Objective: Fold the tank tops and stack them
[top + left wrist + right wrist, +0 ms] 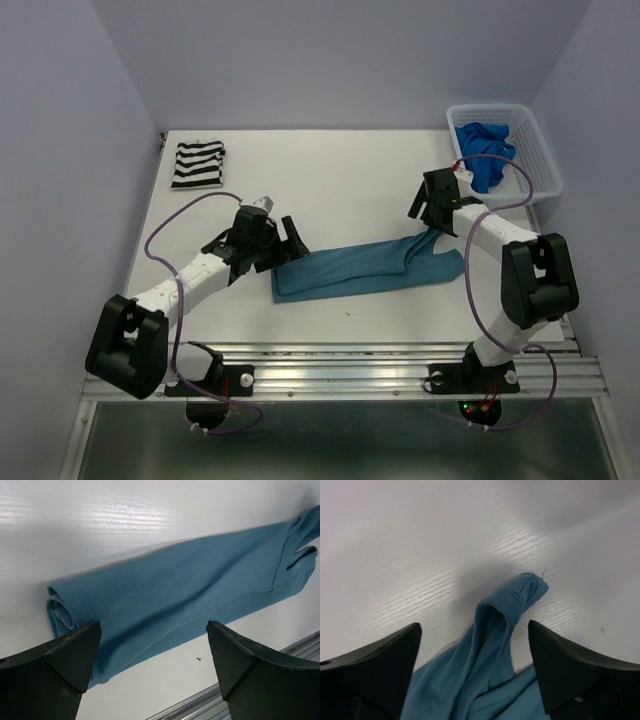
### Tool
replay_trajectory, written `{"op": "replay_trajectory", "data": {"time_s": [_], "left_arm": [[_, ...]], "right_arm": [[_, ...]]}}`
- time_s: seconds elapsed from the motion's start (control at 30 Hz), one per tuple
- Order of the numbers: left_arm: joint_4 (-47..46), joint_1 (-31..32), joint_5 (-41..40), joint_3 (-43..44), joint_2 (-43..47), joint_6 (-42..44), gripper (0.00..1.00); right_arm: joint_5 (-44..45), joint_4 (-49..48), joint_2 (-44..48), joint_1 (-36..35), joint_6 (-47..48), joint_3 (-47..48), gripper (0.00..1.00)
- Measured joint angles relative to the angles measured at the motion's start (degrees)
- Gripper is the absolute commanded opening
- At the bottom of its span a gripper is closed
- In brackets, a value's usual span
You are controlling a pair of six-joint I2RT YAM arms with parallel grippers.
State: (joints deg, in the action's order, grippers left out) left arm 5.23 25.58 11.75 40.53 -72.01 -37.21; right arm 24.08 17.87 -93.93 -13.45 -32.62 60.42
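A teal tank top [365, 268] lies folded lengthwise in a long strip across the table's near middle. My left gripper [288, 243] hovers open over its left end, and the rolled hem [62, 612] shows beyond my left fingers [70, 655]. My right gripper [428, 207] stands open over the right end, where a teal strap [507, 607] rises in a hump between the jaws without touching them. A black-and-white striped tank top [197, 165] lies folded at the far left. A royal blue tank top [487, 150] is crumpled in the basket.
The white lattice basket [540, 150] stands at the far right corner. A metal rail [400, 365] runs along the table's near edge and also shows in the left wrist view as the rail [285, 652]. Grey walls close in three sides.
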Motion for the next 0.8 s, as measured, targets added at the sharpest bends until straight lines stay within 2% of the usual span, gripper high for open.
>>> {"op": "replay_trajectory", "data": {"time_s": [0.07,0.3,0.37,0.4,0.47,0.5,0.57,0.8], "left_arm": [[-1.05,0.50,0.74,0.00,-2.23,0.13,0.99],[-4.33,1.46,2.97,-0.02,-7.96,0.17,0.99],[-5.29,1.46,3.23,-0.13,-8.98,0.22,0.99],[-5.79,1.46,3.26,-0.35,-9.33,0.24,0.99],[-6.05,1.44,3.26,-0.92,-9.94,0.24,0.99],[-6.36,1.44,3.28,-1.40,-10.12,0.24,0.99],[-7.04,1.46,3.34,-2.40,-10.62,0.15,0.99],[-8.98,1.44,3.41,-2.58,-11.63,-0.46,0.99]], "right_arm": [[0.26,0.63,-1.99,0.07,-0.02,1.31,0.81],[2.14,2.27,-4.57,0.04,0.04,3.28,0.81],[2.86,2.93,-5.57,0.07,0.04,3.54,0.76],[3.17,3.21,-6.05,0.04,0.02,3.65,0.65],[3.58,3.85,-6.88,0.07,-0.15,3.65,0.53],[3.67,4.24,-7.02,0.07,-0.07,3.63,0.39],[4.28,4.85,-7.02,0.04,-0.22,3.58,0.26],[4.59,5.46,-4.76,0.07,0.07,3.23,0.16]]}}
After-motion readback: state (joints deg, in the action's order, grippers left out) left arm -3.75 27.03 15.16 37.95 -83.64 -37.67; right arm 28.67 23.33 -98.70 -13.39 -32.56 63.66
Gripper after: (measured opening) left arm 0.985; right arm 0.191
